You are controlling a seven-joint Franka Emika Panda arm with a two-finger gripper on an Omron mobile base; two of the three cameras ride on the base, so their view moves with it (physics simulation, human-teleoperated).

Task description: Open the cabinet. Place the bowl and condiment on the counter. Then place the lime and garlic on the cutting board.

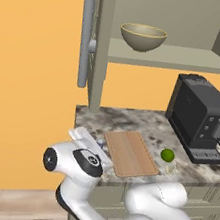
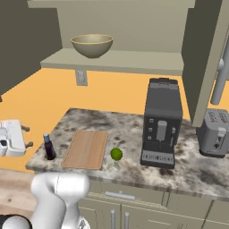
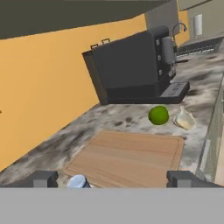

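Wooden cutting board (image 2: 86, 148) bare (lime (image 2: 116, 154) beside)

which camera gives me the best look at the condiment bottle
The right base view: the condiment bottle stands in full on the counter, left of the cutting board. The left base view shows a sliver of it behind the arm; the hand view catches its cap.

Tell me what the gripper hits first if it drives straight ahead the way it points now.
Probably the condiment, its cap sitting just ahead between the open gripper's fingertips; beyond lies the cutting board. Depth is uncertain.
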